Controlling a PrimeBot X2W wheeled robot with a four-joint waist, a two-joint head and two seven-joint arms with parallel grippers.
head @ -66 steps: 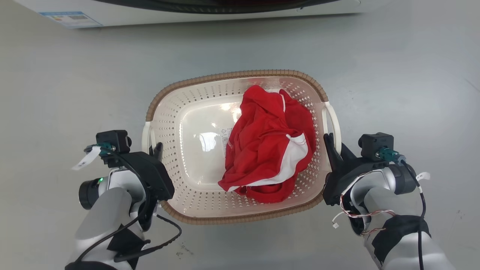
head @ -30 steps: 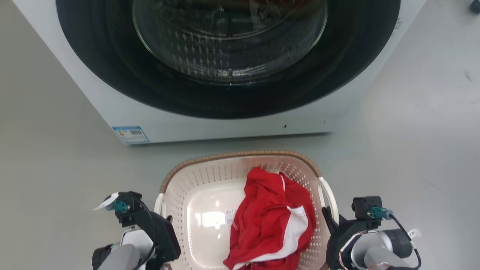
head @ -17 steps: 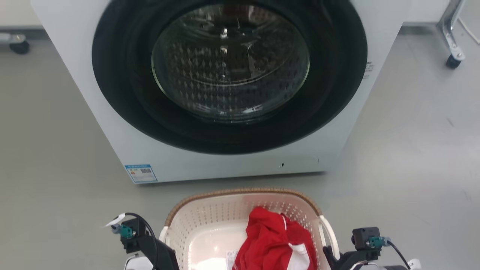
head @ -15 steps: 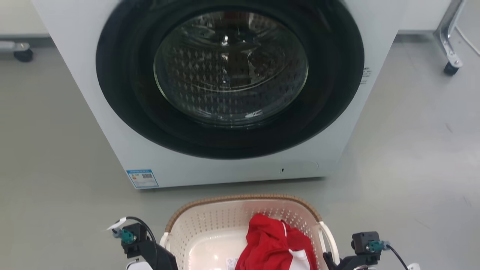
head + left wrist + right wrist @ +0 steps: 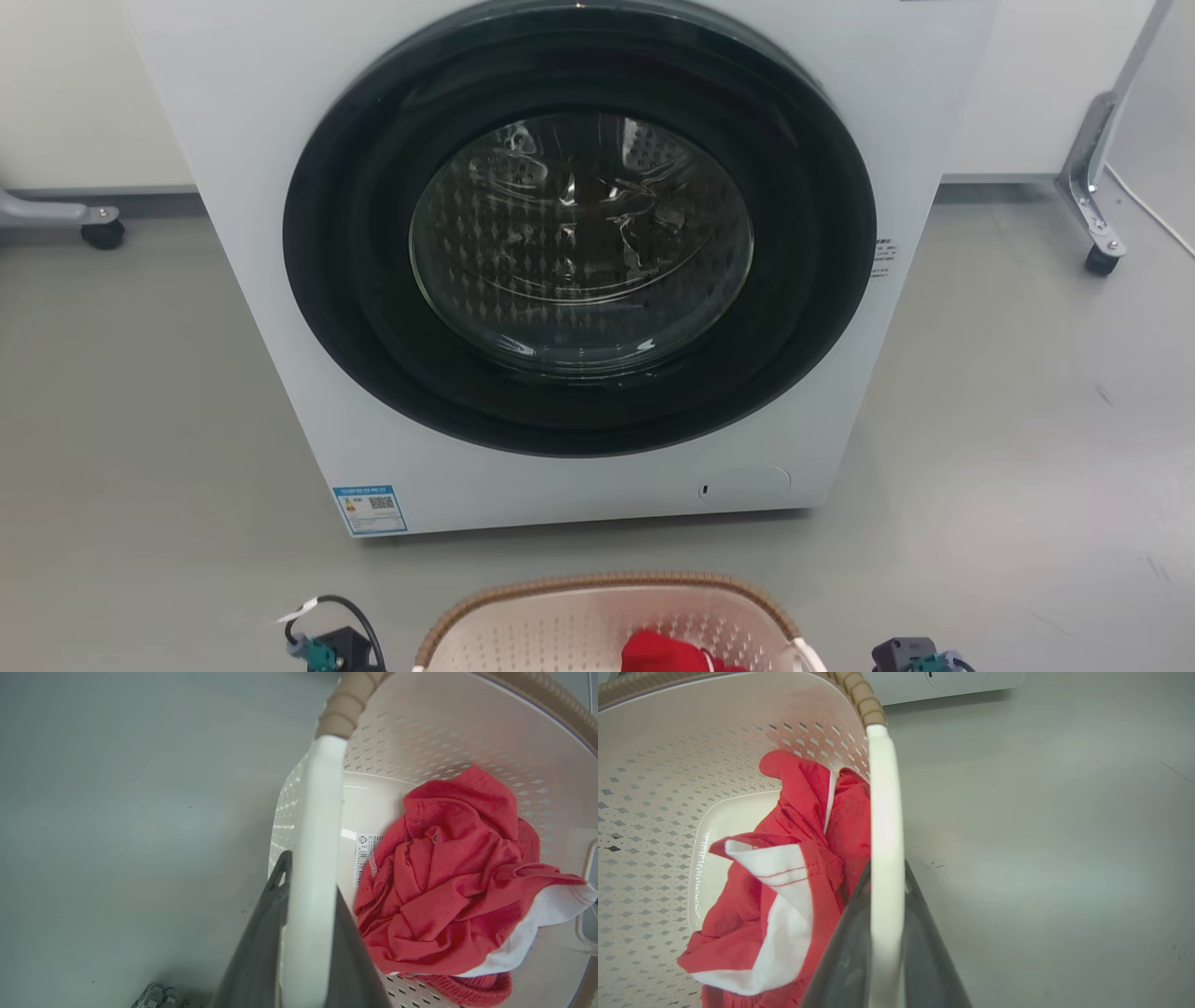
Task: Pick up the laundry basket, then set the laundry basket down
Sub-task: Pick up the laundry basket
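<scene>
The laundry basket (image 5: 607,584) sits at 6 o'clock in the head view, just in front of the robot, with a crumpled red garment (image 5: 448,877) lying toward its right side. Its base is off the floor. The left end effector (image 5: 310,891) pinches the white left handle (image 5: 317,812) between its two dark fingers, and the right end effector (image 5: 887,872) pinches the right handle (image 5: 885,788) the same way. The step in hand looks like carrying the basket. Doing it well probably means moving both arms together at one height, so the basket stays level, neither thin handle twists out of its pinch, and the off-centre garment does not slide.

The room: a white front-loading washer (image 5: 579,280) with its round door closed fills the view from centre to 12 o'clock, close beyond the basket's far rim, so forward travel has little room. The grey floor (image 5: 1027,420) is smooth and faintly scuffed. Wheeled frame legs (image 5: 1102,257) stand at 3 and 9 o'clock. A small blue label (image 5: 371,509) sits at the washer's 7 o'clock corner.
</scene>
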